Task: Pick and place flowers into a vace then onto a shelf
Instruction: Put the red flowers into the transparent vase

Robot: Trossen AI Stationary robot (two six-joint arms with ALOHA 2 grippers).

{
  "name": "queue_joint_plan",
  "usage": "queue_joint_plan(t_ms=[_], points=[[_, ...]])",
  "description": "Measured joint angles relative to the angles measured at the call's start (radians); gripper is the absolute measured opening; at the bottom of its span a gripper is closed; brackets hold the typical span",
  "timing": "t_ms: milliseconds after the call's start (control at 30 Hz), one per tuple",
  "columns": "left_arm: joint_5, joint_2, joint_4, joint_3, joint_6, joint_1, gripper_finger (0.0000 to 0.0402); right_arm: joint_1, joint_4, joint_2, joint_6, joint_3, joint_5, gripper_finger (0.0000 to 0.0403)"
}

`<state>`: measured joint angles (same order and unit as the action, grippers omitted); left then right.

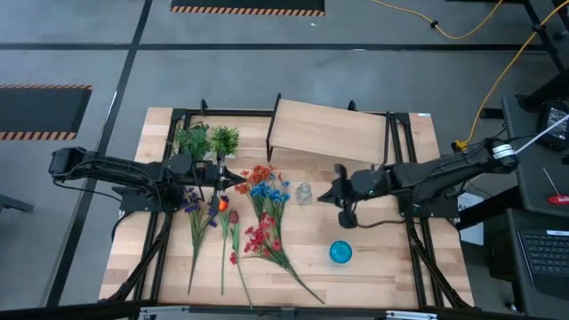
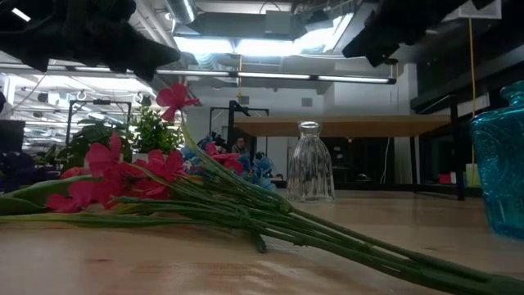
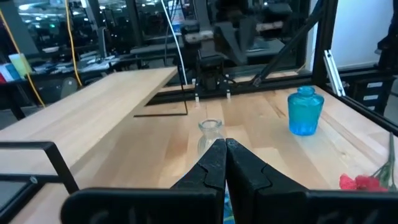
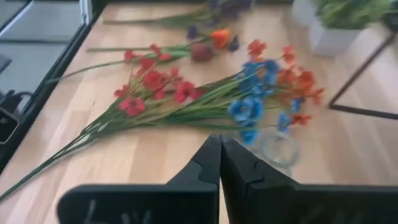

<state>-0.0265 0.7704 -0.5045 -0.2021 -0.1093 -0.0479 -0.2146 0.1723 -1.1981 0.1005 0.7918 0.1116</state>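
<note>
Both the left gripper [image 1: 238, 180] and right gripper [image 1: 325, 192] hover with fingers pressed together and empty, flanking the clear vase [image 1: 304, 193], while the flowers [image 1: 260, 213] lie loose on the tabletop, none yet picked, shelf [image 1: 327, 132] bare.

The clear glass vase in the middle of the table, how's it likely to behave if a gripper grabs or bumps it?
The clear glass vase stands upright, with a narrow neck above a wider ribbed body, so a high nudge could probably tip it. Being glass, it's likely slippery and breakable. It looks empty, so probably fairly light.
</note>
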Motion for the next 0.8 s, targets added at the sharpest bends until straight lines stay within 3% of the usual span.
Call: queue_joint_plan(t_ms=[200, 333, 600, 800], points=[[0.000, 0.000, 0.007, 0.000, -0.002, 0.000, 0.0003, -0.072, 0.093, -0.125, 0.034, 0.124, 0.007, 0.0006], [0.001, 0.000, 0.007, 0.000, -0.002, 0.000, 0.0003, -0.128, 0.108, -0.194, 0.075, 0.169, 0.074, 0.0006], [0.008, 0.000, 0.007, 0.000, -0.001, 0.000, 0.0003, -0.234, 0.107, -0.335, 0.307, 0.255, 0.084, 0.0006], [0.008, 0.000, 0.007, 0.000, 0.011, 0.000, 0.0003, -0.320, 0.134, -0.493, 0.367, 0.400, 0.133, 0.0006]])
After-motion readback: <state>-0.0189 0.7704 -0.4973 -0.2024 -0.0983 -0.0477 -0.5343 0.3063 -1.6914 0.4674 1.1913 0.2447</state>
